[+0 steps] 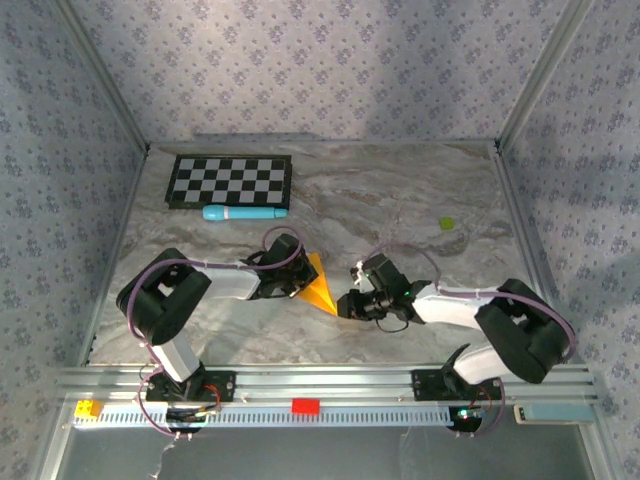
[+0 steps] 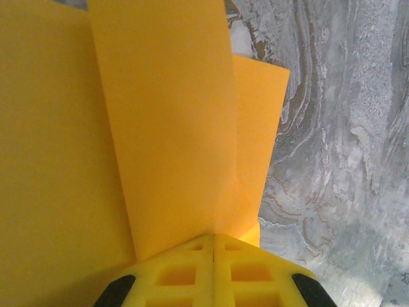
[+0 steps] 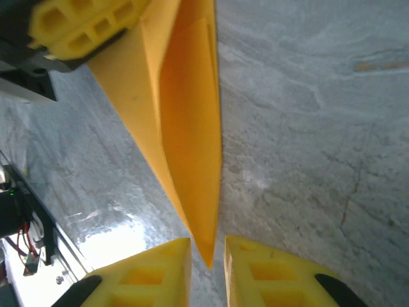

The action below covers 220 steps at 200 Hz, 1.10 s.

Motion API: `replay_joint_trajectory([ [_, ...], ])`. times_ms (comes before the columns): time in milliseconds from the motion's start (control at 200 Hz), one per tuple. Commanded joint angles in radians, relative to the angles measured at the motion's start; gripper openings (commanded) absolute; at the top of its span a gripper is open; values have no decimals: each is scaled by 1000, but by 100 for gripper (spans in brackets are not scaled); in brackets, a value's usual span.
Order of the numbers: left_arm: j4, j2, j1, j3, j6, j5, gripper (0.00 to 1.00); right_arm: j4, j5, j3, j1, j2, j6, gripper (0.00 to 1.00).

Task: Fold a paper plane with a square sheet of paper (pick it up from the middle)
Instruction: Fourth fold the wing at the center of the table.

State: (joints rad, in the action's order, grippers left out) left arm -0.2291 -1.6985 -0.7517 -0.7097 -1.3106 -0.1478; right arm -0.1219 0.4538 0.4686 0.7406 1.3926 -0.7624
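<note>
The orange paper (image 1: 316,286) is folded into a slim pointed dart shape and held up off the marble table near the middle front. My left gripper (image 1: 293,282) is shut on its wide end; in the left wrist view the closed yellow fingers (image 2: 192,268) pinch the layered paper (image 2: 160,128) at the centre fold. My right gripper (image 1: 346,305) sits at the paper's pointed tip. In the right wrist view its jaws stand narrowly open (image 3: 208,246), and the paper's tip (image 3: 192,160) hangs in the gap without clear contact. The left gripper's fingers (image 3: 83,25) show at top left.
A black-and-white checkerboard (image 1: 230,180) lies at the back left with a light-blue cylinder (image 1: 243,213) just in front of it. A tiny yellow-green bit (image 1: 447,224) sits at the right. Metal frame posts and patterned walls border the table.
</note>
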Motion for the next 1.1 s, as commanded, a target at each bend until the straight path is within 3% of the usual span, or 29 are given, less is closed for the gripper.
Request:
replay_joint_trajectory([
  [0, 31, -23, 11, 23, -4, 30, 0, 63, 29, 55, -11, -41, 35, 21],
  [145, 28, -25, 11, 21, -4, 29, 0, 38, 130, 141, -2, 36, 61, 9],
  [300, 29, -25, 10, 22, -4, 29, 0, 54, 124, 212, 23, 127, 75, 4],
  [605, 28, -24, 10, 21, -3, 27, 0, 102, 42, 241, 29, 209, 89, 3],
  [1094, 30, -23, 10, 20, -3, 28, 0, 47, 48, 183, 15, 224, 64, 3],
])
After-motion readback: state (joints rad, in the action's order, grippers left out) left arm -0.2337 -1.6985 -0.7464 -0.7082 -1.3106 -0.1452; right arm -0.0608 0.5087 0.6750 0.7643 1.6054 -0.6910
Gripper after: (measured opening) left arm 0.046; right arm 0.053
